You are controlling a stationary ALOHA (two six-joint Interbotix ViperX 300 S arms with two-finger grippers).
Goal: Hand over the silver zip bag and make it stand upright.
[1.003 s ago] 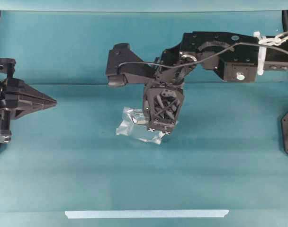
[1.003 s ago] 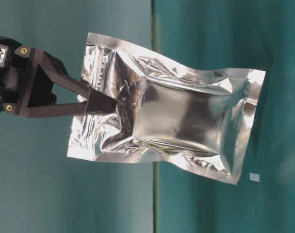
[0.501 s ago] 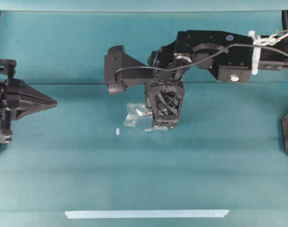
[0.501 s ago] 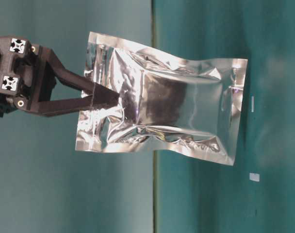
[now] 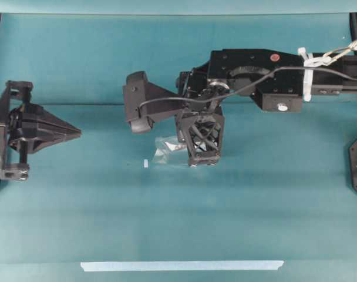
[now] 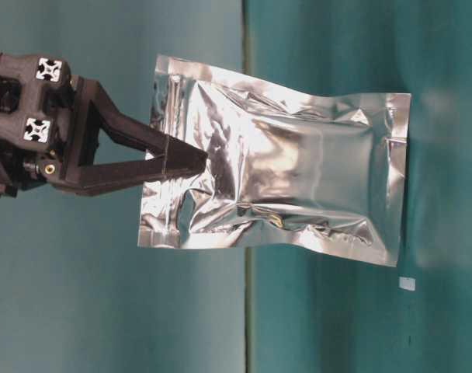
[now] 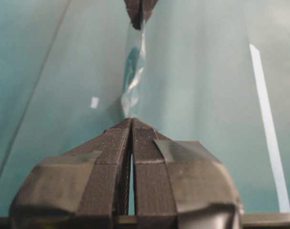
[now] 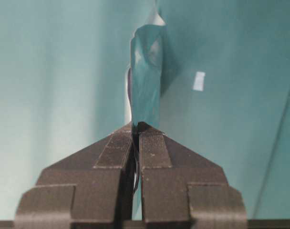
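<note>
Since a second ago we see the right arm drawn a little toward the left of the overhead frame, and the left gripper pushed slightly further in from the left edge. Largest in view, the teal table fills the overhead picture, with a pale tape strip low in the frame. Next we have the right arm reaching in from the upper right, its wrist pointing down at centre. Below it the silver zip bag hangs off the table, crinkled, seen nearly edge-on from above. We see the right gripper pinched tight on the bag's short edge. Our left gripper is closed on nothing, well apart from the bag. Smallest, a white scrap lies just left of the bag.
</note>
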